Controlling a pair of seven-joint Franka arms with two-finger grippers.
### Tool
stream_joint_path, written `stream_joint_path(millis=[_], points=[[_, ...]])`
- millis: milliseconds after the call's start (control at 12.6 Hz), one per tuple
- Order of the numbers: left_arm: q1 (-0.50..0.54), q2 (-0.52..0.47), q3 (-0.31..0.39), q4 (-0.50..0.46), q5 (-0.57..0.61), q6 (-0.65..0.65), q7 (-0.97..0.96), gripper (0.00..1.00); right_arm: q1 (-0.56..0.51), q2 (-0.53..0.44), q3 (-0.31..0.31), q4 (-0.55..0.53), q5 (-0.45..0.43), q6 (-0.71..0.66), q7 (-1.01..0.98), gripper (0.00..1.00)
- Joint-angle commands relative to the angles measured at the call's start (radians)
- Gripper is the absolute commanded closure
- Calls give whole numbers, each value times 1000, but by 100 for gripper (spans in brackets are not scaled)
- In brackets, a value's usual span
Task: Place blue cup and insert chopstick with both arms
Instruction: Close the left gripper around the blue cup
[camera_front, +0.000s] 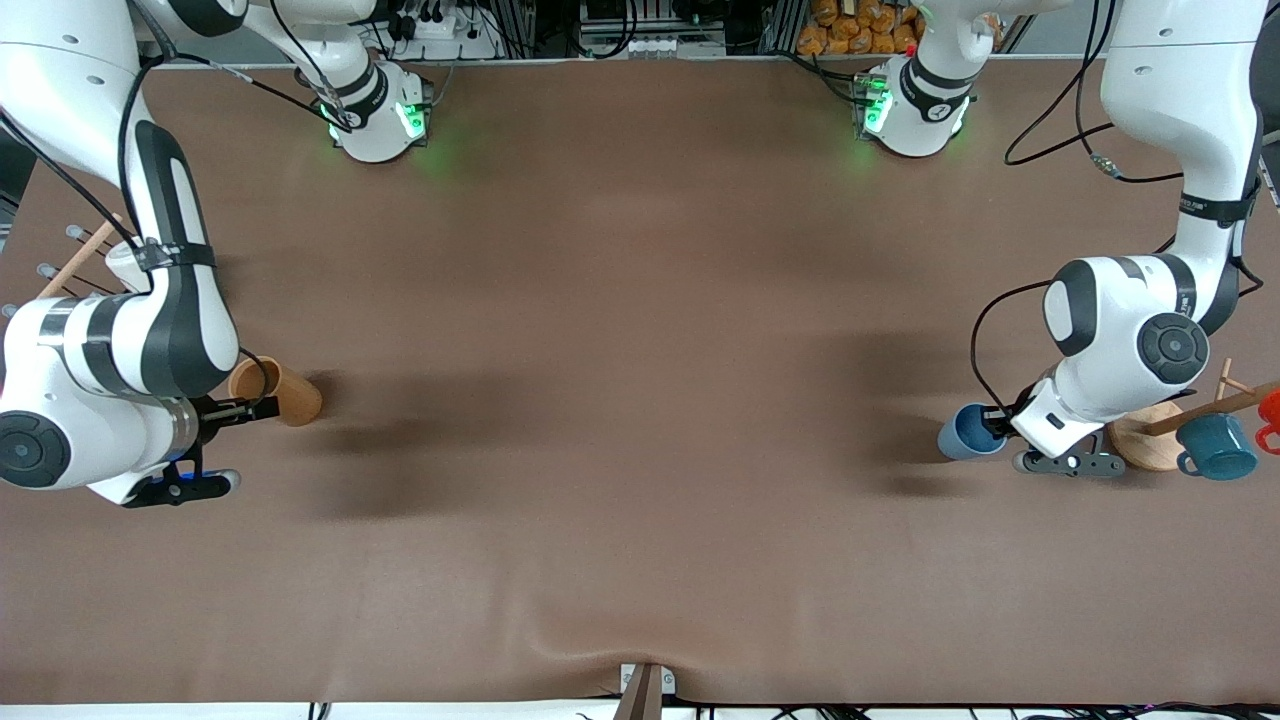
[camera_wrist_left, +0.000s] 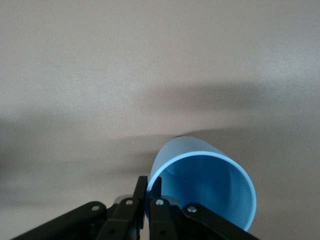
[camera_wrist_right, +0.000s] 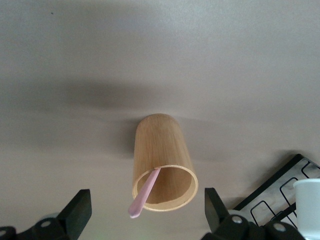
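The brown table (camera_front: 640, 420) has a robot arm at each end.

The left gripper (camera_front: 1000, 418) is at the left arm's end of the table, about halfway between the robots' edge and the camera's edge. Its two fingers (camera_wrist_left: 141, 196) are squeezed tight on the rim of the blue cup (camera_front: 968, 432). One finger is inside the cup and one is outside. The wrist view looks right down into the cup's open mouth (camera_wrist_left: 210, 192). I cannot tell if the cup touches the table or hangs just above it. Close by, nearer that end's edge, a round wooden stand (camera_front: 1150, 440) sits with a teal mug (camera_front: 1217, 447) hanging from one of its pegs. Something orange-red (camera_front: 1270, 415) peeks in at the very edge.

The right gripper (camera_front: 240, 410) is at the right arm's end of the table, also about halfway between those two edges. Its fingers (camera_wrist_right: 77, 212) are spread wide apart, one on each side of a brown wooden cup (camera_front: 275, 392). They hold nothing. The chopstick (camera_wrist_right: 144, 194), thin and pink, stands in that wooden cup and leans on its rim, with its top end poking out. A black wire rack (camera_wrist_right: 280, 197) lies on the table near the wooden cup, with a white thing (camera_wrist_right: 307, 200) beside it.
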Motion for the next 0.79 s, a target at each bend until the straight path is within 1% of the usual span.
stream_joint_path(millis=[0,79,238,396,475,554,712], points=[[8,-40,-36,3,-19,-3,14,100,-24,0,11,21,-6,-22,-11,3],[-3,-54,-41,4,-19,-6,11,100,-19,3,12,21,-5,-19,-9,4],[-21,-56,-82,29,-10,-6,2,100,10,16,14,20,-5,9,3,6],[-65,-40,-106,65,-10,-6,-10,100,9,10,14,21,2,12,3,15],[-91,-31,-106,88,-9,-6,-21,100,7,9,14,21,2,13,3,17],[-102,-24,-107,110,-9,-9,-32,100,5,9,14,21,2,13,3,17],[-166,-11,-107,142,-10,-28,-82,100,4,8,14,21,2,7,3,17]])
